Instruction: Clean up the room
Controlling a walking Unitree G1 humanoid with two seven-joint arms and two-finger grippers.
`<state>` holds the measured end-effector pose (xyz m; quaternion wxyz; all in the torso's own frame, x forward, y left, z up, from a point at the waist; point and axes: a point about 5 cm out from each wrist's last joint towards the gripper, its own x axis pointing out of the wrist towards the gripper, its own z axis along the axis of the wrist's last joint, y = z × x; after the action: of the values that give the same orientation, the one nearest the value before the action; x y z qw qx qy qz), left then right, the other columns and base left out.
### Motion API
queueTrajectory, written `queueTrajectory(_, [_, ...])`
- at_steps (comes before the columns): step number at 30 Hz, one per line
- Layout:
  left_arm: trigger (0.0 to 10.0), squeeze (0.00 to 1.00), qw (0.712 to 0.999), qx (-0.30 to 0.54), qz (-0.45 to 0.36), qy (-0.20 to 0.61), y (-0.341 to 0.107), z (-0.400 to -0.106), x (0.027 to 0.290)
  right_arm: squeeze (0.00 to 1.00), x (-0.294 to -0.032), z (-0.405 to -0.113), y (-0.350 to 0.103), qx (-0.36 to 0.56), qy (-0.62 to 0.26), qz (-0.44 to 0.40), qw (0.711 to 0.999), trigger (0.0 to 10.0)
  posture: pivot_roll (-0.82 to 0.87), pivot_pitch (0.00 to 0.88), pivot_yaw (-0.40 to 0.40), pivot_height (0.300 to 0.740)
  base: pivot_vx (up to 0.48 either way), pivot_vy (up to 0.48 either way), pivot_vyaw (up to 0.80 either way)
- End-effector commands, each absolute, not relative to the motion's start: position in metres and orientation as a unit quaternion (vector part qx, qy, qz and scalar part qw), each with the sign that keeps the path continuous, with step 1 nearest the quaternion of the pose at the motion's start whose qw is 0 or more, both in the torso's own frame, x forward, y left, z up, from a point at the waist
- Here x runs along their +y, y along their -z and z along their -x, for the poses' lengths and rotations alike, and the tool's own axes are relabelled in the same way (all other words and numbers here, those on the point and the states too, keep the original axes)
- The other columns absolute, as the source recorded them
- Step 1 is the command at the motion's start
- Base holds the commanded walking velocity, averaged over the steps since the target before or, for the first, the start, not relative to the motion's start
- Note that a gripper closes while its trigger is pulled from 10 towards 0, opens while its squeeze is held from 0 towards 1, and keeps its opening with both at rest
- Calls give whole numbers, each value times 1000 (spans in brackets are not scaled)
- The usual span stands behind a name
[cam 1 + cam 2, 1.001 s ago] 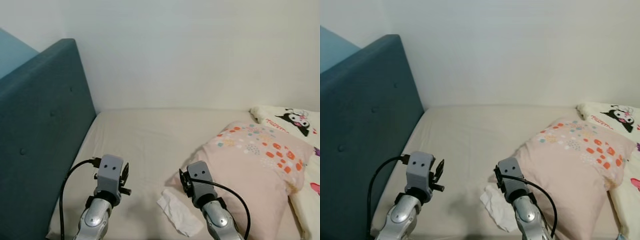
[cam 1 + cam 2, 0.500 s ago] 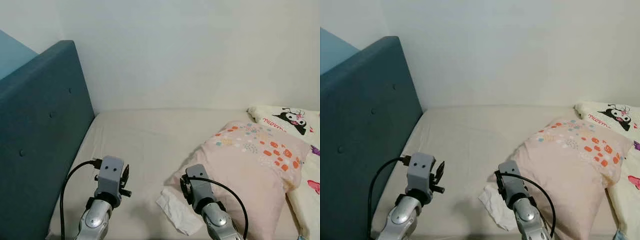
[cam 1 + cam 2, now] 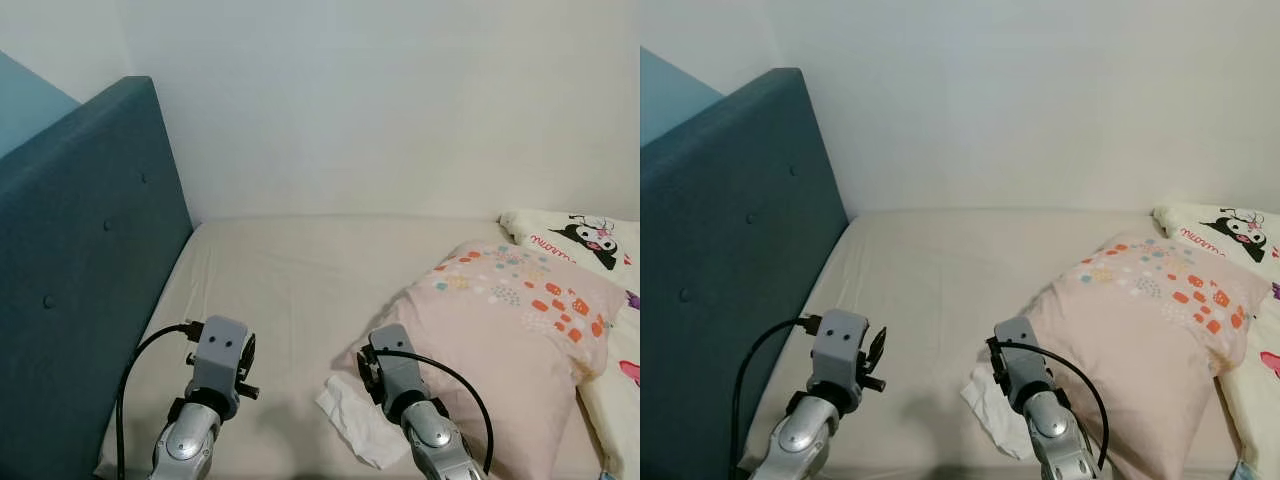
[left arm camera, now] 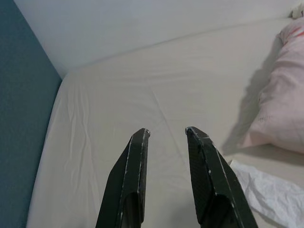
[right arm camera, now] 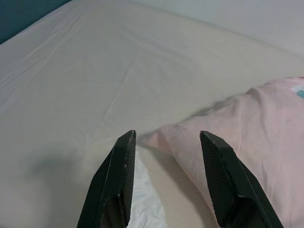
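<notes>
A crumpled white tissue [image 3: 355,430] lies on the beige bed sheet [image 3: 300,280], just left of a pink spotted pillow [image 3: 510,330]. My right gripper [image 5: 167,135] hovers open above the tissue [image 5: 142,209], with the pillow's corner [image 5: 180,137] between and beyond its fingertips. My left gripper [image 4: 166,131] is also open and holds nothing; it hangs over bare sheet, with the tissue [image 4: 266,192] off to its side. Both wrists show at the near edge of the bed in the eye views.
A teal padded headboard [image 3: 80,260] walls the bed's left side, and a white wall [image 3: 400,100] runs behind it. A cream blanket with a cartoon print [image 3: 585,240] lies at the far right. Bare sheet stretches from the arms to the wall.
Both arms have dropped very slightly. The view wobbled a little. The tissue and pillow lie as before.
</notes>
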<state>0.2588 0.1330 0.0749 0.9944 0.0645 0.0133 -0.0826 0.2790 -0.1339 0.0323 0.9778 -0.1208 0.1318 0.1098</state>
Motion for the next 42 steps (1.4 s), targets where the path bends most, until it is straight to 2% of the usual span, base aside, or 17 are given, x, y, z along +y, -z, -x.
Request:
queueTrajectory(1, [10000, 0, 994, 24, -71, 84, -70, -257, 136, 0, -134, -278, -33, 127, -107, 117, 979, 10000, 59, 9, -13, 670, 0, 0, 0])
queueTrajectory(11, [10000, 0, 994, 22, -71, 86, -72, -259, 135, 0, -135, -278, -34, 125, -105, 116, 980, 10000, 59, 11, -10, 626, 0, 0, 0])
queueTrajectory(30, [10000, 0, 992, 20, -75, 104, -74, -259, 130, 0, -136, -278, -34, 127, -95, 109, 981, 10000, 64, 15, -3, 626, 0, 0, 0])
queueTrajectory(42, [10000, 0, 991, 23, -77, 110, -72, -258, 130, 0, -135, -277, -33, 129, -94, 104, 982, 10000, 65, 17, -1, 593, 0, 0, 0])
